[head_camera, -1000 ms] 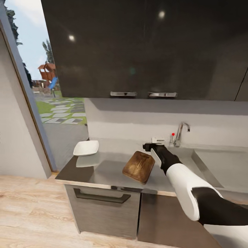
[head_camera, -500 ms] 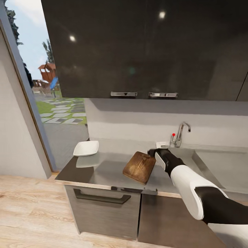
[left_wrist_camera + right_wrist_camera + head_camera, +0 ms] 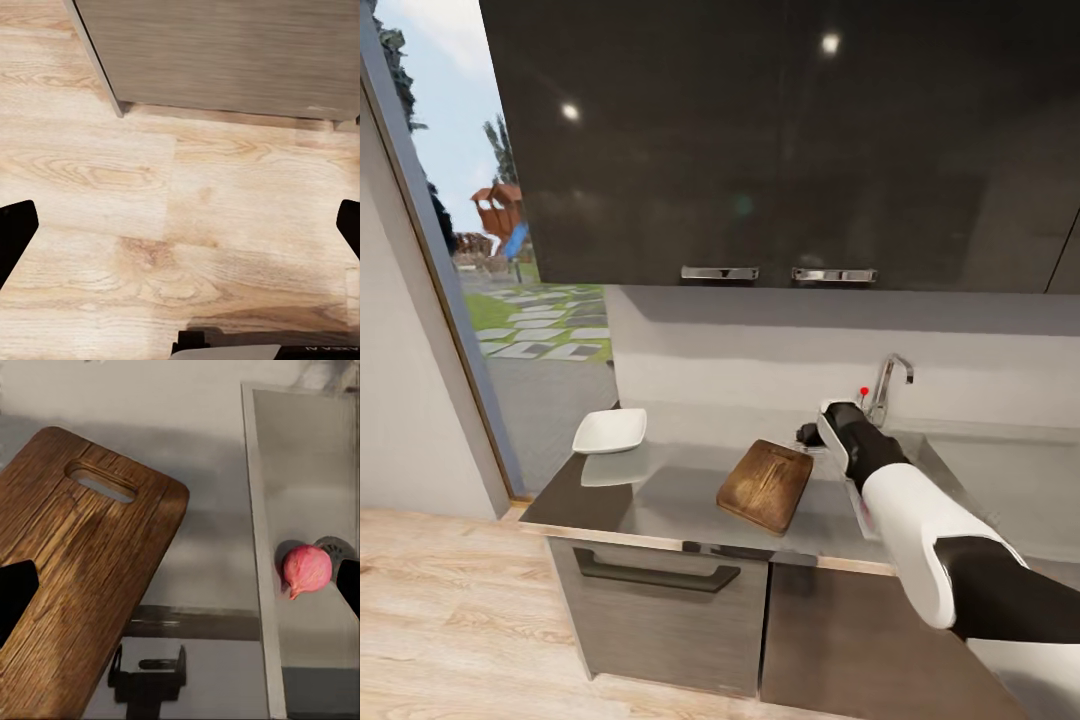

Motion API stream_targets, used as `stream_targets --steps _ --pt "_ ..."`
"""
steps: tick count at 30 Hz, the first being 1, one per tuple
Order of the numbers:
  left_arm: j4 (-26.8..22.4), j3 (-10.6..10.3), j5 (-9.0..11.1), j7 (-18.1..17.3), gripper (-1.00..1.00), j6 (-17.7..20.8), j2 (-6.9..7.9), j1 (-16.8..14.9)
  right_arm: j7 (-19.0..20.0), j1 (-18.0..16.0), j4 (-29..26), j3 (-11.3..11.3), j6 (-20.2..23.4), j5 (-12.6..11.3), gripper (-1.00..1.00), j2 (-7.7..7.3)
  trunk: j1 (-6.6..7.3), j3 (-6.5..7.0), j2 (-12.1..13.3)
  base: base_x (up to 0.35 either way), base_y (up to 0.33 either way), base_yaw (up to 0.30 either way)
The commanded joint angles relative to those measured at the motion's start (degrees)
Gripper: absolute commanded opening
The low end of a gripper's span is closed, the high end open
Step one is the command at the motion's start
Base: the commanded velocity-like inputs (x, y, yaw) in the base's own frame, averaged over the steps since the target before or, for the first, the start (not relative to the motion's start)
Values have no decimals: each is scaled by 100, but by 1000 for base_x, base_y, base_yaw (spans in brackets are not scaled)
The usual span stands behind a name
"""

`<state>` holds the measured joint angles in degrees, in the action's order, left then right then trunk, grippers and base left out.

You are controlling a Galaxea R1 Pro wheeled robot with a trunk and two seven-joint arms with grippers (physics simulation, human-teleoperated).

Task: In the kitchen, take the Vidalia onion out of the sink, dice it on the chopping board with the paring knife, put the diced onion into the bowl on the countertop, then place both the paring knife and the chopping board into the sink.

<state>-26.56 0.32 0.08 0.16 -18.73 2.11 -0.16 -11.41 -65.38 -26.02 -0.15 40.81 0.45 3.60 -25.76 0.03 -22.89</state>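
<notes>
Right gripper (image 3: 180, 585) with jaws apart, above the surface between board (image 3: 75, 577) and sink (image 3: 307, 465). Pink onion (image 3: 306, 570) lying beside the drain. Best centred over the onion before descending. Left jaws apart above floor (image 3: 180, 210).

the right arm (image 3: 920, 520) is reaching over the countertop (image 3: 660, 495), its gripper (image 3: 810, 434) hanging just beyond the far end of the chopping board (image 3: 765, 484), near the chrome tap (image 3: 888, 385) by the sink (image 3: 1000, 480). the white bowl (image 3: 610, 430) is sitting well apart at the counter's left end.
</notes>
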Motion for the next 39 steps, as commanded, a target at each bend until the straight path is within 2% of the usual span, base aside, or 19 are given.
stream_targets --steps 1,4,8,15,18,22,31,39 --pt "3 1 0 2 100 -18 0 0 -18 -98 -37 -5 133 -4 100 1 -2 -3 -3 0 0 0" --pt "3 0 1 2 100 -19 0 -1 -20 -438 -63 -10 290 -14 100 16 -2 -3 -3 0 0 0" --pt "2 2 1 2 100 -22 0 -1 7 -579 -21 6 392 -29 100 60 -2 -3 -3 0 0 0" --pt "1 3 1 2 100 -18 0 -1 63 -597 352 10 361 -54 100 25 -2 -3 -3 87 0 0" --pt "1 3 1 2 100 -17 0 -1 313 -598 613 7 268 -44 100 -61 -2 -3 -3 277 0 0" --pt "1 3 1 2 100 -18 0 -1 668 -598 696 7 197 -20 100 -164 -2 -3 -3 328 0 0" --pt "1 3 1 2 100 -21 0 -1 761 -598 842 23 177 -27 100 -211 -2 -25 -3 321 0 0" --pt "1 3 1 2 100 -21 0 -1 763 -598 1224 24 -112 -16 100 -220 -2 -94 -3 44 0 0"
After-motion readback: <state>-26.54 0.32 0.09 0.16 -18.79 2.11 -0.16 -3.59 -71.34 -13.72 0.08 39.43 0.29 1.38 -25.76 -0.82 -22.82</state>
